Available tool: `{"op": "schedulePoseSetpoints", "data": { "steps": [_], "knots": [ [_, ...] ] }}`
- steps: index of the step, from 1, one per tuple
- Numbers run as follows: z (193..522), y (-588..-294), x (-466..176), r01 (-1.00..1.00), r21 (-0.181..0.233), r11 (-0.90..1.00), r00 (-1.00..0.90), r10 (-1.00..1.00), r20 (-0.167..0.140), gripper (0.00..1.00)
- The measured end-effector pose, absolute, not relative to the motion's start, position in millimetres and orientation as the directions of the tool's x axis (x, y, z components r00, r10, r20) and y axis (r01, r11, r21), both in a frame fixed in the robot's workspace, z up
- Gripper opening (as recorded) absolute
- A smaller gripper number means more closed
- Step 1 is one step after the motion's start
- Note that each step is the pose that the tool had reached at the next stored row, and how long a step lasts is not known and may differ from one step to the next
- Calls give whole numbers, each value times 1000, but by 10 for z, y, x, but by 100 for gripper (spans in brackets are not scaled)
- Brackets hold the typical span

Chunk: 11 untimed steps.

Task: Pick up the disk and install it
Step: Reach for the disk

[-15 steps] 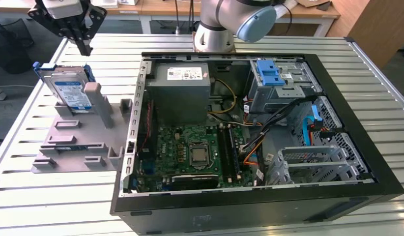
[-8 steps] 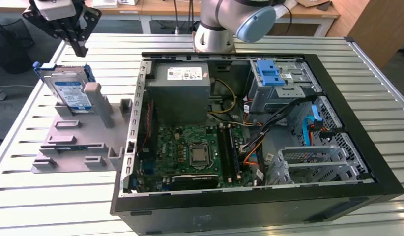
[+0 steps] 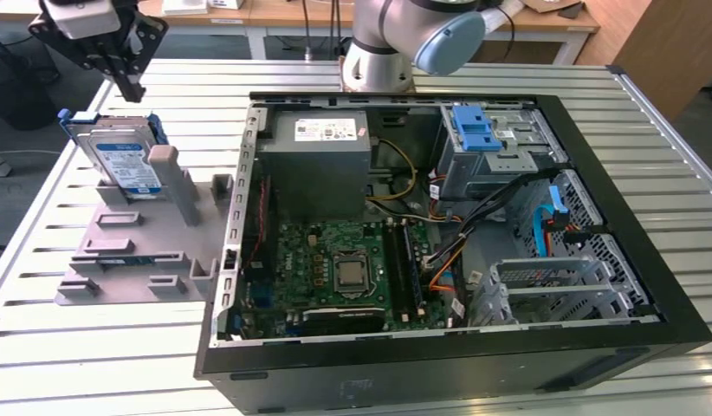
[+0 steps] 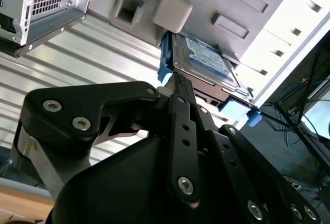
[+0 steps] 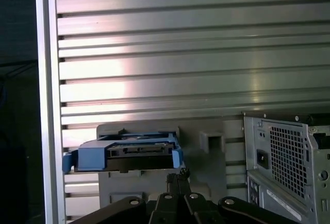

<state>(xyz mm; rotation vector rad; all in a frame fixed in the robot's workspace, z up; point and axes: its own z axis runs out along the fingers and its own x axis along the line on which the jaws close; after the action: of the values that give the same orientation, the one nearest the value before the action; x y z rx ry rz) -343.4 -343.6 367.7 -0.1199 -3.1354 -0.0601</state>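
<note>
Blue-framed, the disk (image 3: 123, 163) leans on edge in a grey fixture (image 3: 113, 247) on the slatted worktop (image 3: 102, 364), beside the open computer case (image 3: 449, 357), probably to leave its sides graspable. The hand (image 3: 132, 91) hovers above it, fingertips pressed together and empty.

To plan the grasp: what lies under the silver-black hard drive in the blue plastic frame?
A grey plastic fixture holds the disk, on the slatted metal table. The disk's underside is covered.

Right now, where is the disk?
In the exterior view the disk leans on the grey fixture at that view's left, beside the open computer case, with the gripper above it.
</note>
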Motion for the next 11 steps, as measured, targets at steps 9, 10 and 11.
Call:
{"op": "schedulePoseSetpoints", "data": {
  "steps": [9, 10, 11],
  "knots": [
    [3649, -3410, -3623, 76, 36, 996, -997, 76, 5, 11],
    [3647, -3407, -3647, 76, 36, 996, -997, 76, 5, 11],
    [3645, -3406, -3669, 76, 36, 996, -997, 76, 5, 11]
  ]
}}
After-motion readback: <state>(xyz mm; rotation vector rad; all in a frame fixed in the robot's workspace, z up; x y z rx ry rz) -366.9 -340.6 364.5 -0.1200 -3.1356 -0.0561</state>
